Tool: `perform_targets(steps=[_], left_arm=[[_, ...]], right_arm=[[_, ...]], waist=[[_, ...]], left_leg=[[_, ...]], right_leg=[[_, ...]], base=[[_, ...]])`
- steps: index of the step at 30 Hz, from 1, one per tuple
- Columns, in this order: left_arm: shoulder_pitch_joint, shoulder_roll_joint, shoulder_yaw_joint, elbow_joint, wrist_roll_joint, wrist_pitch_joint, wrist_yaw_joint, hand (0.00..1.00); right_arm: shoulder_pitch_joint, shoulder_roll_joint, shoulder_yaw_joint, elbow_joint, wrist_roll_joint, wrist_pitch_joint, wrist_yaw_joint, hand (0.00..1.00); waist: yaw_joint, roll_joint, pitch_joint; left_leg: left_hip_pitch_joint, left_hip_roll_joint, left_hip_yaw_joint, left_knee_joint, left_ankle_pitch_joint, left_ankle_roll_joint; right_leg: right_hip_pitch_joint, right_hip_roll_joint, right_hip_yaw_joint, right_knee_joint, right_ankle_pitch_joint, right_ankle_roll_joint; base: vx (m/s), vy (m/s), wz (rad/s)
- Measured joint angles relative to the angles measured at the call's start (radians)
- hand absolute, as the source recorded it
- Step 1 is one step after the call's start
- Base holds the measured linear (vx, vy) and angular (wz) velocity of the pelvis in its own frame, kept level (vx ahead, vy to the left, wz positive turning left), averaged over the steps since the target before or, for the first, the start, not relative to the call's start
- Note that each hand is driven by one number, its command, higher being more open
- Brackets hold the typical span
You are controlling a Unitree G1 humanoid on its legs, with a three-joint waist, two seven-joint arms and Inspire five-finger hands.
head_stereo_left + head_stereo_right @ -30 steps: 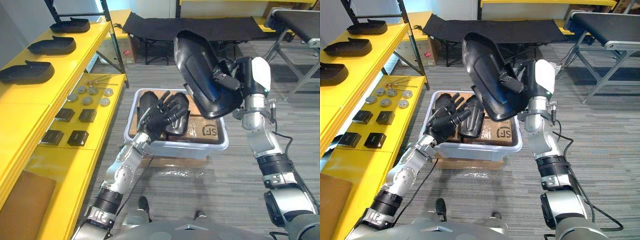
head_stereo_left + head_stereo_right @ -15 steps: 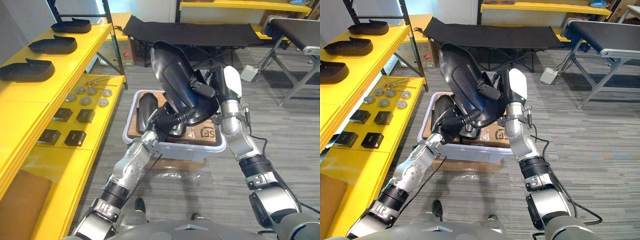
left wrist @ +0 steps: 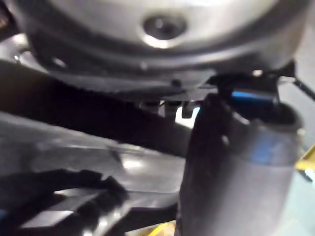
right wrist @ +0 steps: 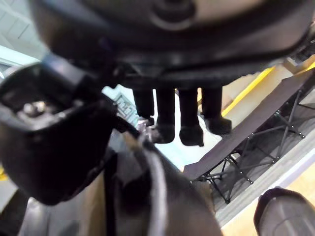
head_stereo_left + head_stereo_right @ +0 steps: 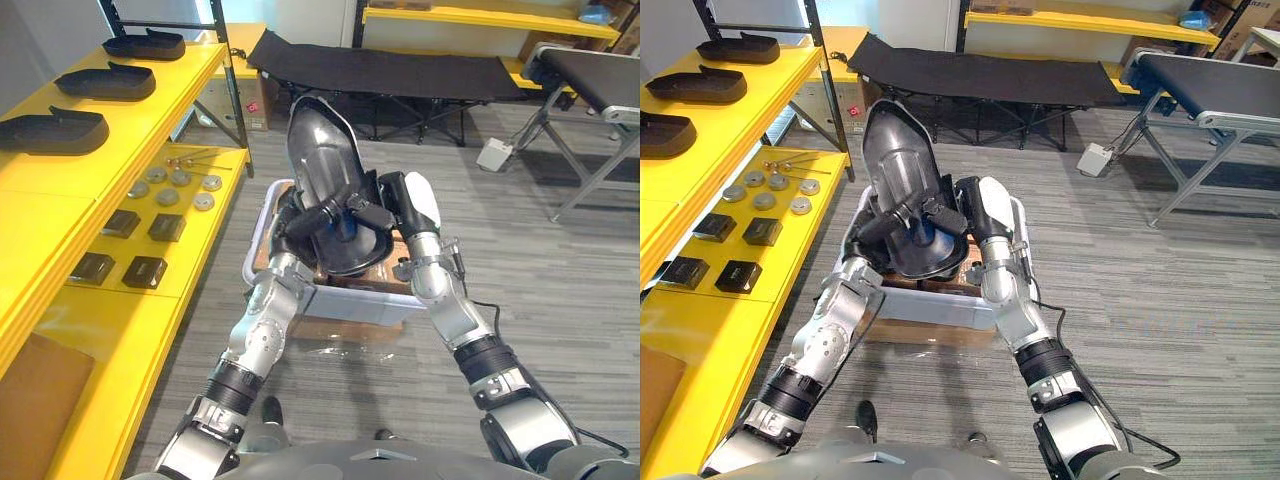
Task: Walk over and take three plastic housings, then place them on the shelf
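Now, L hand [image 5: 312, 222] open, R hand [image 5: 380, 215] fingers clamped on housing [image 5: 318, 150], above white bin [image 5: 345, 300]

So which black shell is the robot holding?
The glossy black plastic housing, upright over the white plastic bin, between left hand and right hand; three others lie flat on the yellow shelf.

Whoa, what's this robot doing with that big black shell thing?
The robot holds one black plastic housing upright with its right hand. Its left hand is still open and its right hand grips the lower end, just above a white bin. Three similar housings lie on the yellow shelf to its left.
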Motion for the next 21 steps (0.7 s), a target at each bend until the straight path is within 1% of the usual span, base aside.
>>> perform_targets(steps=[2,4,6,8,11,13,15,17,21], left_arm=[[0.000,-0.013,0.019,-0.032,-0.024,-0.030,0.005,0.00],[0.000,-0.025,0.030,-0.065,-0.030,-0.076,0.014,0.00],[0.000,-0.028,0.039,-0.069,-0.037,-0.088,0.032,0.00],[0.000,-0.053,0.077,-0.069,-0.064,-0.099,0.060,0.00],[0.000,-0.057,0.095,-0.069,-0.059,-0.112,0.066,0.00],[0.000,-0.056,0.101,-0.068,-0.057,-0.097,0.057,0.00],[0.000,-0.048,0.106,-0.063,-0.050,-0.052,-0.002,0.00],[0.000,-0.038,0.105,-0.045,-0.005,-0.012,-0.074,0.00],[-0.004,-0.021,0.083,-0.028,0.024,0.004,-0.101,0.00]], right_arm=[[0.015,0.014,0.004,0.000,0.005,0.000,0.000,0.00],[0.039,0.030,0.015,-0.001,0.031,0.000,-0.002,0.00],[0.042,0.042,0.026,-0.001,0.040,0.000,-0.007,0.00],[0.050,0.055,0.044,-0.015,0.040,-0.006,-0.007,0.00],[0.078,0.056,0.058,-0.036,0.040,-0.026,-0.007,0.00],[0.080,0.055,0.066,-0.036,0.040,-0.028,-0.007,0.00],[0.086,0.051,0.062,-0.036,0.042,-0.028,-0.009,0.00],[0.087,0.045,0.053,-0.036,0.060,-0.028,-0.010,0.00],[0.090,0.036,0.031,-0.036,0.063,-0.028,-0.019,0.00]], waist=[[-0.002,0.000,0.000],[-0.002,0.000,0.000],[-0.005,0.000,0.000],[-0.019,0.000,0.000],[-0.021,0.000,0.000],[-0.022,0.000,0.000],[-0.018,0.000,0.000],[-0.019,0.000,-0.001],[-0.025,0.000,-0.001]], left_leg=[[0.000,0.000,0.000,0.000,-0.001,-0.001],[0.001,0.000,0.000,0.000,-0.003,-0.003],[0.001,0.000,0.000,0.000,-0.003,-0.004],[0.001,-0.001,0.001,0.000,-0.003,-0.004],[0.001,-0.001,0.001,0.000,-0.002,-0.003],[0.001,0.006,0.001,0.000,-0.006,-0.008],[0.001,0.006,0.001,0.000,-0.006,-0.008],[0.001,0.008,0.001,0.000,-0.006,-0.008],[0.001,0.011,0.003,0.000,-0.007,-0.009]], right_leg=[[0.000,0.000,-0.001,0.000,-0.003,-0.004],[0.000,0.000,-0.001,0.000,-0.006,-0.009],[-0.001,-0.001,-0.001,0.000,-0.007,-0.009],[-0.002,-0.001,0.000,0.001,-0.007,-0.009],[-0.002,-0.001,0.001,0.001,-0.007,-0.009],[-0.001,-0.002,0.003,-0.002,-0.006,-0.009],[0.000,-0.001,0.003,-0.002,-0.005,-0.009],[0.000,0.001,0.007,-0.003,-0.004,-0.007],[0.001,0.003,0.015,-0.004,-0.002,-0.005]], base=[[0.00,0.000,0.00],[0.00,0.000,0.00],[0.00,0.000,0.00],[0.00,0.000,0.00],[0.00,0.000,0.00],[0.00,0.000,0.00],[0.00,0.000,0.00],[0.00,0.000,-0.03],[0.00,0.000,-0.05]])
